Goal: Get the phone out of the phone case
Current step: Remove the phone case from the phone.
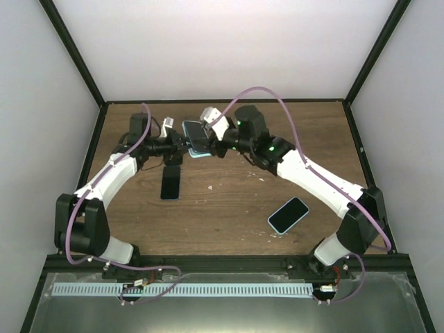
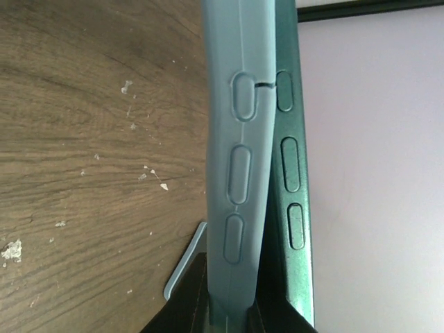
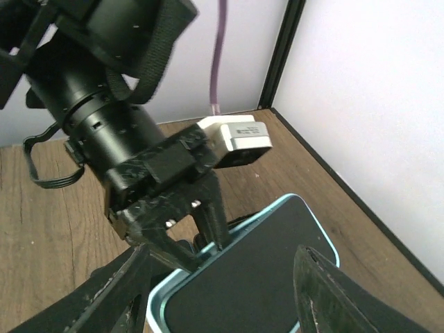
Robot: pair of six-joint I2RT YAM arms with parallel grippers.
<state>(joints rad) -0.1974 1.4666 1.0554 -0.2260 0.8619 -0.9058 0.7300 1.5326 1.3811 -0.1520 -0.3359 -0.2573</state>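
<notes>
The phone in its light blue case (image 1: 196,139) is held in the air over the far middle of the table, between both grippers. My left gripper (image 1: 182,146) is shut on the case edge; in the left wrist view its fingers (image 2: 232,309) clamp the blue case (image 2: 239,139). There the dark green phone edge (image 2: 291,173) stands slightly apart from the case. My right gripper (image 1: 214,137) is part open at the phone's end, not yet shut on it. In the right wrist view its fingers (image 3: 229,284) are open in front of the black screen (image 3: 243,277), which is rimmed by the case (image 3: 337,259).
A dark phone (image 1: 170,184) lies on the wooden table (image 1: 229,194) left of centre. Another phone in a light blue case (image 1: 288,215) lies at the near right. Black frame posts (image 1: 73,48) and white walls surround the table.
</notes>
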